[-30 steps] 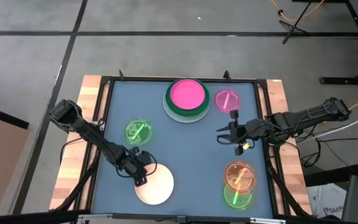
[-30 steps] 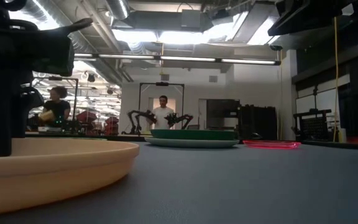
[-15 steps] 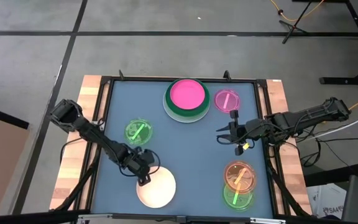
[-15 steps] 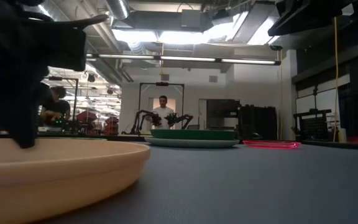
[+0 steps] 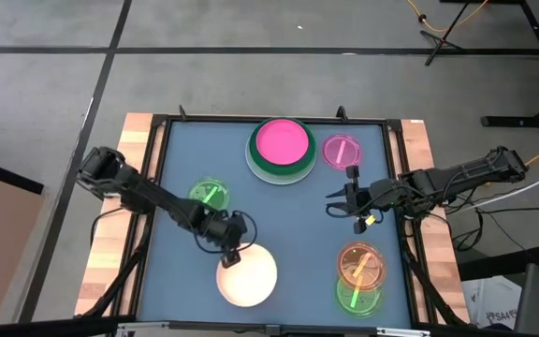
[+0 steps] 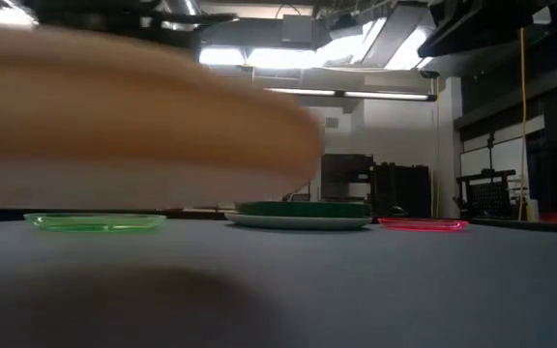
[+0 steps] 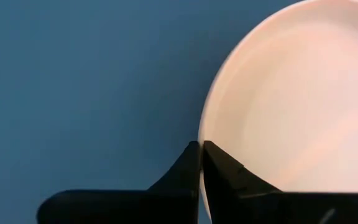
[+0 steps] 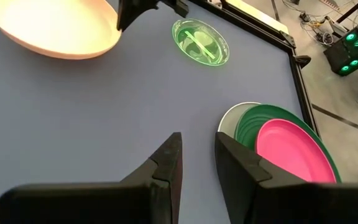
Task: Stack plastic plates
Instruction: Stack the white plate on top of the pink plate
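Cream plate (image 5: 247,276) is hanging off the left gripper (image 5: 228,253) right now, fingers pinching its rim at the plate's 11 o'clock edge, down around 6 o'clock on the table (image 5: 279,211). In the low view the plate is filling the frame above the tabletop, so I'm reading it as lifted clear, not sliding.

Destination is probably the big stack (image 5: 282,150) at 12 o'clock: hot pink plate (image 5: 282,141) sitting in the dark green plate (image 5: 271,169), with a pale one (image 8: 229,118) peeking out underneath.

Right gripper (image 5: 331,202) is idling at about 3 o'clock, fingers slightly apart and holding nothing.

What's worrying me: that's a one-edge pinch on a wide plate, so the far side could be sagging or swinging, and a quick move might be twisting it out of the grip. Also the small green plate (image 5: 209,197) at 9 o'clock is sitting just beside the left arm, so a low sweep could be clipping it. The small pink plate (image 5: 342,151) is right next to the stack too, so a sloppy drop might be landing half on it.
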You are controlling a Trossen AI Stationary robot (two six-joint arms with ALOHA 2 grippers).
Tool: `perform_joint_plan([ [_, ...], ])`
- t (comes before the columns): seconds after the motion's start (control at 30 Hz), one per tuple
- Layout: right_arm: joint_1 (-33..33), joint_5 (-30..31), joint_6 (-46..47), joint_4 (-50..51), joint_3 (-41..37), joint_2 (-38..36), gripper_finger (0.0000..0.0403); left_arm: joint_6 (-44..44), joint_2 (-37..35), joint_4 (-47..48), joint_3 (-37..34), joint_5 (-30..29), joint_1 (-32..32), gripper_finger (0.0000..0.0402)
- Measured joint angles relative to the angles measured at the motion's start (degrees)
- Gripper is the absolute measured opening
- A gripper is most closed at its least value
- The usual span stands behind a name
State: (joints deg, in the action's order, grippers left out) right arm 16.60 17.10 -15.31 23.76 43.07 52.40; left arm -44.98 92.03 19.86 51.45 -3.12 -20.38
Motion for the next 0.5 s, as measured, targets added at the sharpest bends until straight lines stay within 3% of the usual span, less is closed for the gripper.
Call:
perform_joint_plan([
  [0.5,-0.1,0.0,0.0,0.3,0.0,0.0,0.0085,15.1,0.0,0.1,12.1,5.4,22.5,0.0001],
])
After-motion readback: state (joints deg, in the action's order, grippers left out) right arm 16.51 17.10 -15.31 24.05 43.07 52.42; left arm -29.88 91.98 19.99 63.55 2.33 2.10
